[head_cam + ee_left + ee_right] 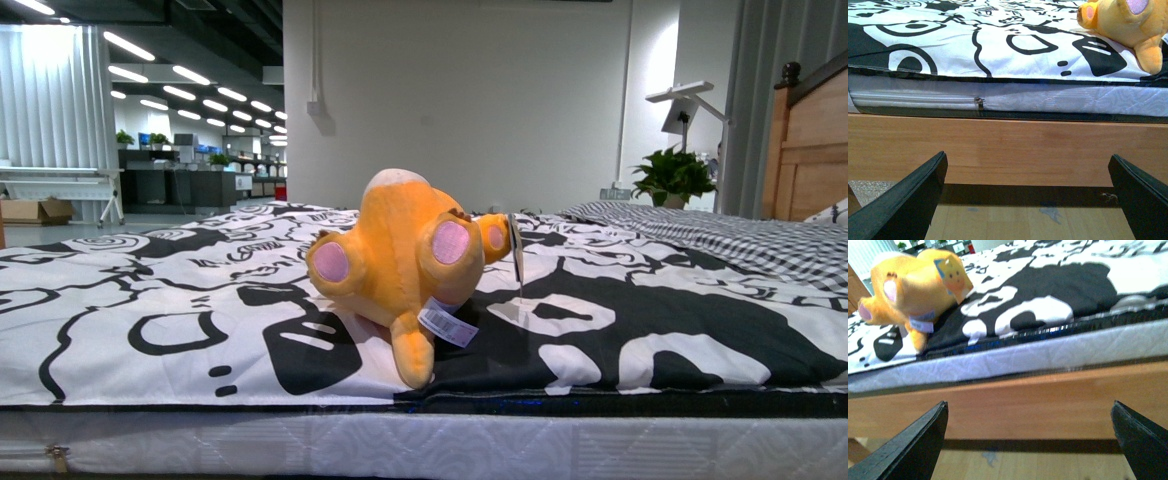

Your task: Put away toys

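The bed (150,300) fills the front view, spread with a black-and-white patterned cover (640,330) over a white quilted mattress (400,445). A wooden headboard (810,150) stands at its far right. Only the wrist views show the wooden side rail (1008,150) under the mattress and the floor (1013,215) below it.

The toy (400,250), an orange-yellow plush animal with pink round patches, lies on the cover near the front edge of the bed, about midway along it. One stubby limb reaches down to that edge.

The left gripper (1027,157) has its fingers (913,200) wide apart, holding and touching nothing. It sits lower than the mattress and faces the side rail. The right gripper (1028,405) is spread equally wide and is also empty, facing the same rail. Neither gripper appears in the front view.

A white barcode tag (447,323) hangs from the toy. The right wrist view alone shows the printed face of a card tag (953,277) on the toy. The left wrist view and the front view show a zip pull (979,104) on the mattress side.
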Tool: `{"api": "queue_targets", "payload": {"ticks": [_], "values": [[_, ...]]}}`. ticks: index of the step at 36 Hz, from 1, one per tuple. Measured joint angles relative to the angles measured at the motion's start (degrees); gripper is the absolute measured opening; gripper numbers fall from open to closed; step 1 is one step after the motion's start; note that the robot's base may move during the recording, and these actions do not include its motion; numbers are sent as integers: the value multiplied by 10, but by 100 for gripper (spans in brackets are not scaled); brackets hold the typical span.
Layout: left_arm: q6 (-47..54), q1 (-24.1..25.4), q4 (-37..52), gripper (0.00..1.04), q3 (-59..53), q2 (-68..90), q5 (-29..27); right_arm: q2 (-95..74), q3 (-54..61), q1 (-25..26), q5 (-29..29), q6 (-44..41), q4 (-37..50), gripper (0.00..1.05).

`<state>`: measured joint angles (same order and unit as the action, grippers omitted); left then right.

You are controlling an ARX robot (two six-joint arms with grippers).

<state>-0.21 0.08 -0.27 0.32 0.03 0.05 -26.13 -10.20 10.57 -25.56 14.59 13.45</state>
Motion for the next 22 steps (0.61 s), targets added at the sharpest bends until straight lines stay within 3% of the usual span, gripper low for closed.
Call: {"api": "queue_targets", "payload": {"ticks": [5,10,22], "values": [[0,0,0,99,0,0,0,-119,-73,-41,41,-2,66,98],[0,0,0,99,0,0,0,-215,-155,-102,88,-20,80,98],[0,0,0,99,0,0,0,-437,-445,-251,209,-79,33,98]]}}
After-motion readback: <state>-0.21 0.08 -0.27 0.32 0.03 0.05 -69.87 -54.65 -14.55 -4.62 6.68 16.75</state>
